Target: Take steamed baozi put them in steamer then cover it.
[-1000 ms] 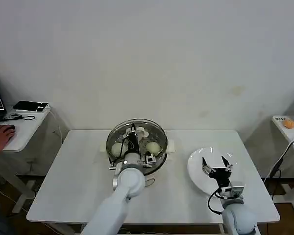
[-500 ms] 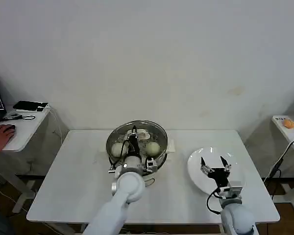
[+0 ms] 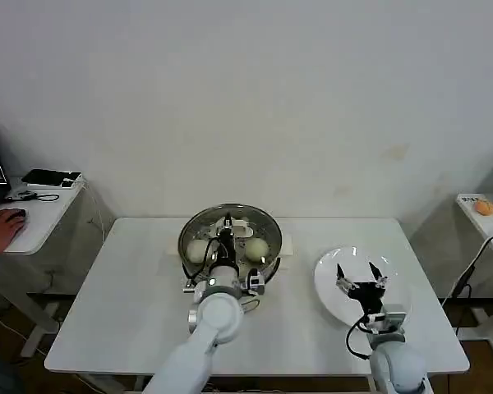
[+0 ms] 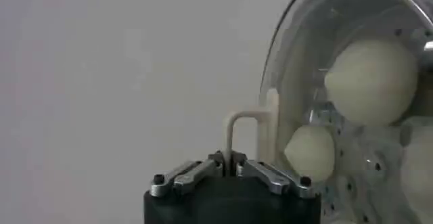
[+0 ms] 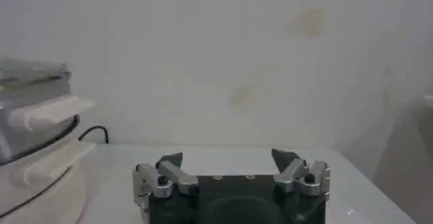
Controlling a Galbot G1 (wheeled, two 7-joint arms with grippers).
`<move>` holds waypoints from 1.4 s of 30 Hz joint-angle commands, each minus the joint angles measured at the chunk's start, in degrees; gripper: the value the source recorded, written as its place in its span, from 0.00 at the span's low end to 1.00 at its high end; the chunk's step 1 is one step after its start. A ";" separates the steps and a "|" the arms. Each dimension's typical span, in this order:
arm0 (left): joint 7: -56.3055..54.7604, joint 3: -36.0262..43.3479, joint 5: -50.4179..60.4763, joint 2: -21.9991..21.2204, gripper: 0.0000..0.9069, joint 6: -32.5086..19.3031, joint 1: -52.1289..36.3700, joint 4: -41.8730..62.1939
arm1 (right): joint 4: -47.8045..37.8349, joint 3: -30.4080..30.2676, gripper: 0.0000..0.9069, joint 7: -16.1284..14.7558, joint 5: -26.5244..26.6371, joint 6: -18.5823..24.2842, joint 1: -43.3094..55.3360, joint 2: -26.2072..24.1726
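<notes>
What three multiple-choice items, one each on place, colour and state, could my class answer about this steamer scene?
1. Where is the right gripper?
A. over the plate
B. over the steamer
C. off the table

2. What colour is the plate?
A. white
B. blue
C. black

3. What is the left gripper doing?
A. hanging open
B. shut on the lid's handle
C. holding a baozi

Answers: 1 A, its open fingers sit above the plate; 2 A, it is white like the table; 3 B, its fingers close on the cream handle of the lid.
</notes>
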 commanded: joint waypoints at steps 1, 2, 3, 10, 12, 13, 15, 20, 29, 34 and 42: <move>-0.02 0.01 1.26 0.02 0.00 -0.61 0.15 0.58 | 0.04 0.10 1.00 -0.03 0.00 0.06 -0.03 0.02; 0.07 0.00 1.14 0.01 0.00 -0.64 0.12 0.62 | 0.03 0.12 1.00 -0.04 -0.01 0.09 -0.04 0.00; 0.06 0.00 1.05 -0.01 0.00 -0.66 0.09 0.72 | 0.02 0.14 1.00 -0.05 -0.03 0.10 -0.06 0.00; 0.00 -0.21 0.45 -0.13 0.00 -0.84 -0.23 1.68 | 0.03 0.30 1.00 -0.08 -0.07 0.26 -0.27 0.06; -0.08 -0.32 0.35 -0.16 0.00 -0.98 -0.34 1.94 | -0.01 0.36 1.00 -0.08 -0.16 0.35 -0.36 0.08; -0.09 -0.32 0.34 -0.16 0.00 -0.99 -0.37 2.03 | 0.00 0.36 1.00 -0.09 -0.15 0.37 -0.37 0.09; -0.07 -0.35 0.32 -0.08 0.00 -1.04 -0.38 2.12 | -0.01 0.44 1.00 -0.10 -0.15 0.44 -0.44 0.10; -0.02 -0.31 0.18 -0.10 0.00 -1.14 -0.37 2.07 | -0.10 0.49 1.00 -0.14 -0.14 0.55 -0.38 0.15; -0.46 -0.37 -0.18 -0.08 0.88 -1.18 -0.29 1.99 | -0.20 0.44 1.00 -0.22 -0.15 0.67 -0.34 0.30; -0.22 -0.42 -0.96 -0.08 1.00 -1.20 -0.30 1.27 | -0.30 0.44 1.00 -0.22 -0.23 0.72 -0.33 0.32; -0.37 -0.94 -3.51 -0.08 1.00 -1.39 -0.24 -0.58 | -0.46 0.46 1.00 -0.22 -0.30 0.73 -0.21 0.34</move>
